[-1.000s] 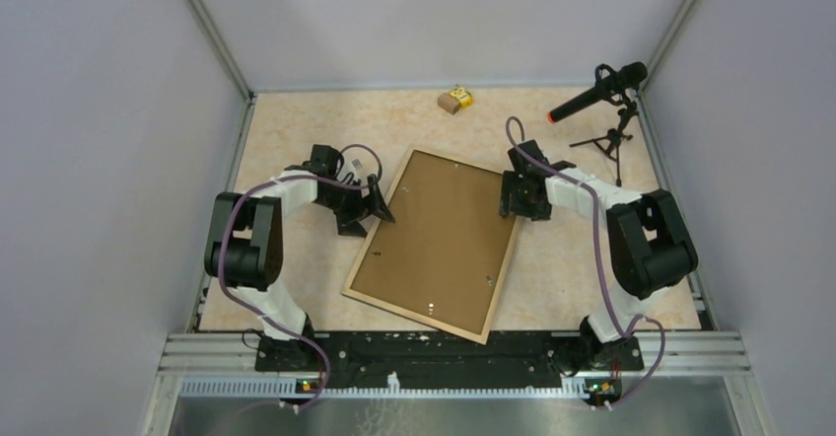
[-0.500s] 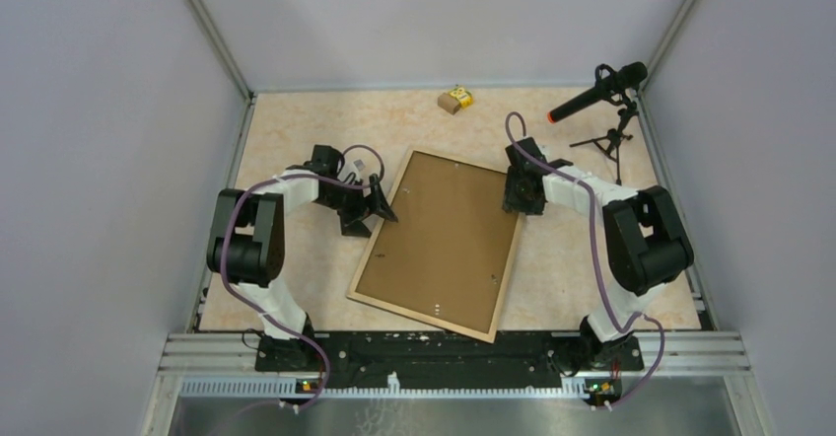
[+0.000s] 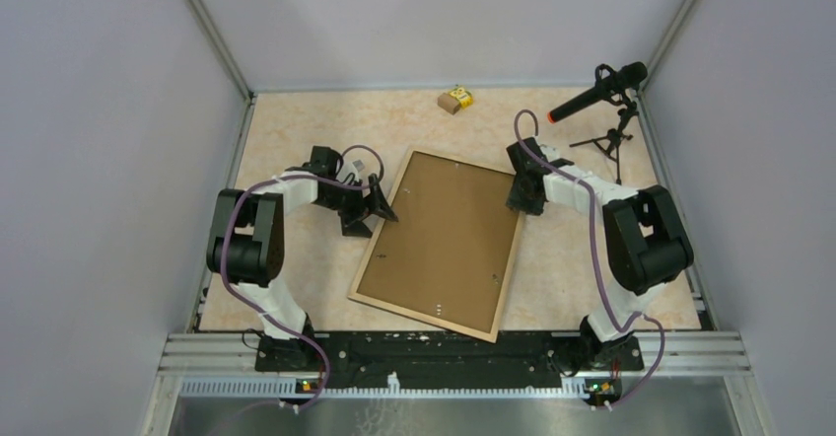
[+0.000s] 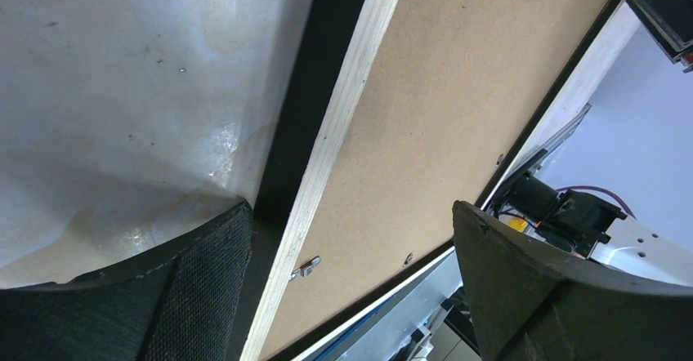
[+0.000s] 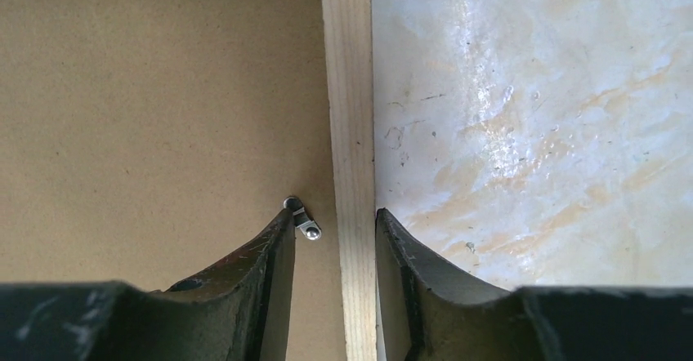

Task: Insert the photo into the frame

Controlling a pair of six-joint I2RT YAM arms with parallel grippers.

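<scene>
Frame [image 5: 350, 116] lies back-up on the table [image 5: 531, 116], slightly skewed, brown backing board [image 3: 439, 239] seated inside its wood rim. Photo not in view; may be under the board, can't tell. My R gripper [image 5: 334, 214] straddles the right rim, fingers only a bit apart, outer one touching the wood, inner one just beside a small metal tab [image 5: 304, 220]; gripping nothing. My L gripper [image 4: 350, 210] is spread wide over the left rim, also holding nothing. Looks like the tab-working step, IMO. Next: nudge the tab w/ R inner fingertip, small precise push, L bracing so the frame doesn't slide.
</scene>
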